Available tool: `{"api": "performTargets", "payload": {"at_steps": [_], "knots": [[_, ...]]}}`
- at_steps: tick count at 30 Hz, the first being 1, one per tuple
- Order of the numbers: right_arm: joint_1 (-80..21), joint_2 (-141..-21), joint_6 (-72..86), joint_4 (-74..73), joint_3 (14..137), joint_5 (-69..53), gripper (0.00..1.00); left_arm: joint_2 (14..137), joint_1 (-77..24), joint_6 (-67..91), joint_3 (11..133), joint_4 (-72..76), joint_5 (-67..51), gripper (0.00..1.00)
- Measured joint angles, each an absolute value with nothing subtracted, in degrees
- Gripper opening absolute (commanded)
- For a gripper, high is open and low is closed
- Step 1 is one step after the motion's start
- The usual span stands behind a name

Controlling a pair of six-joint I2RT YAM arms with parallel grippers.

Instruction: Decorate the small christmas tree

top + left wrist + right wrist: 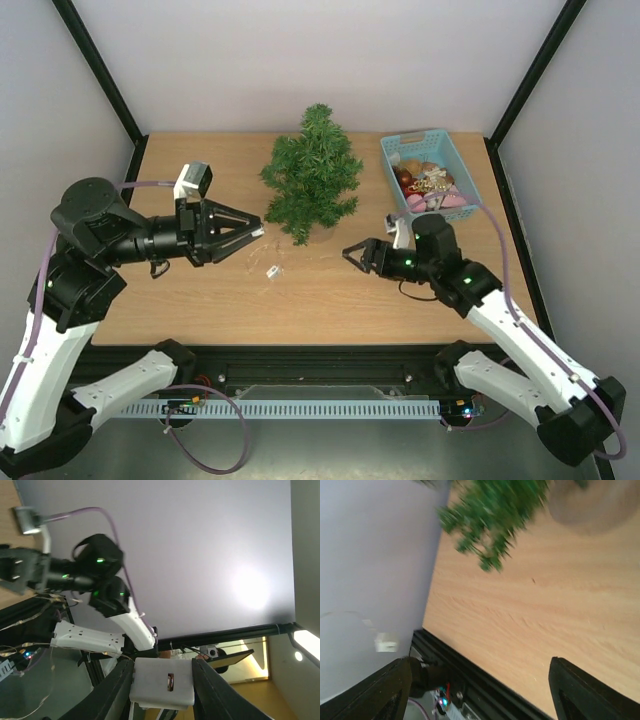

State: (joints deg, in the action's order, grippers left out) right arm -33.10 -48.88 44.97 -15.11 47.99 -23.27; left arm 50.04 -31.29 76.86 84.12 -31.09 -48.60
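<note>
Small christmas tree [312,178] upright on the counter [200,295], branches bare. Ornaments fill the basket [410,136] just right of it. Left gripper [258,230], left of the tree, jaws clamping a small white box [162,682]. Right gripper [352,257], nearside of the tree, jaws wide and empty. Decorating appears barely begun.

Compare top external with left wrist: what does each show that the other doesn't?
Top external only: the small christmas tree and, beside it, the light-blue basket holding ornaments. Left wrist only: a close look at the white block clamped between the fingers of the left gripper, plus a lit room beyond the cell's frame. Both: the right arm and the wooden table.
</note>
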Motion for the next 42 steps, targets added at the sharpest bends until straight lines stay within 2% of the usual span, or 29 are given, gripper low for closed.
{"api": "performTargets", "payload": {"at_steps": [5,17,22,34,35,36,40,42], "knots": [[-33.7,-51.5,46.6,-11.0,40.6,-27.8,0.77,52.4,-31.3,77.8,85.3,-28.8,-49.4,0.33],[-47.3,-57.4,45.2,5.6,40.0,-29.8,0.77,54.5,-31.3,79.7,86.9,-26.2,-50.2,0.33],[-48.0,-57.8,43.7,9.3,40.6,-29.8,0.77,54.5,-31.3,80.2,87.1,-25.1,-50.6,0.33],[-49.7,-67.8,39.4,13.6,48.3,-29.4,0.76,55.6,-31.3,80.6,87.4,-24.6,-50.9,0.32],[-50.3,-68.8,39.2,13.8,48.9,-29.3,0.74,55.6,-31.3,80.6,87.4,-24.6,-50.9,0.32],[-51.2,-69.9,38.9,13.9,49.7,-29.1,0.67,55.6,-31.3,80.7,87.4,-24.5,-51.0,0.32],[-54.6,-72.7,37.8,14.5,51.0,-28.1,0.29,55.6,-31.3,80.8,87.4,-24.3,-51.0,0.32],[-55.9,-73.1,37.5,14.3,51.1,-27.4,0.21,55.6,-31.3,80.9,87.4,-24.3,-51.0,0.32]]}}
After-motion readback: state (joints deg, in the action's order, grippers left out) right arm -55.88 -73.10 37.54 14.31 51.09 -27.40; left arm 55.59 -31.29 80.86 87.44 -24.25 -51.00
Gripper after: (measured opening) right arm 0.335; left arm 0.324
